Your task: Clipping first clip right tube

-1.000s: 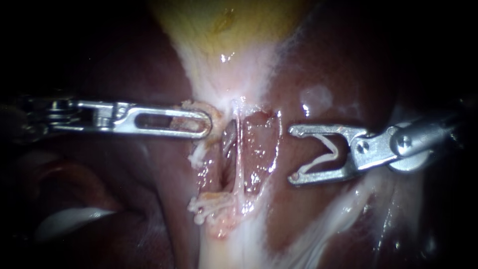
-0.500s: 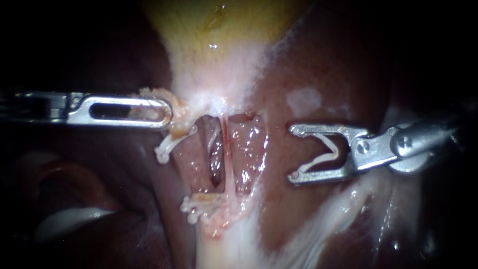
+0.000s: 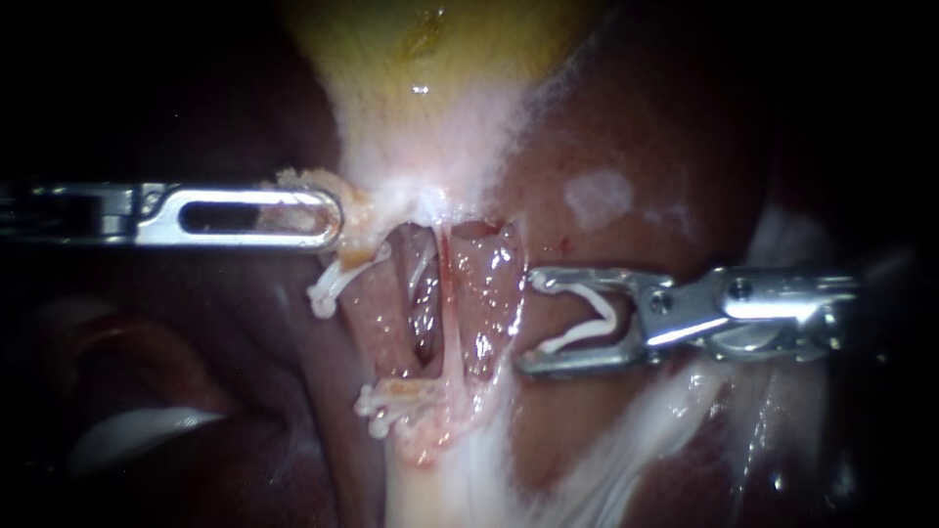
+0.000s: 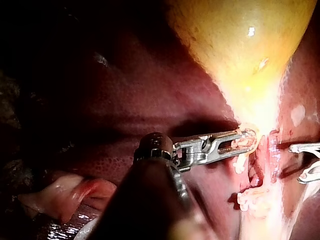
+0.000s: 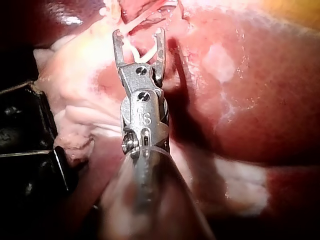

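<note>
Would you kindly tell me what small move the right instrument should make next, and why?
Probably ease the right instrument forward toward the right tube: its open clip sits just short of that tube, not yet around it, while the left instrument holds tissue aside so the tube stands exposed.

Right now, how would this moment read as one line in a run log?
left instrument: shut on tissue | right instrument: holds open clip | clip: short of tube, not around it
</note>
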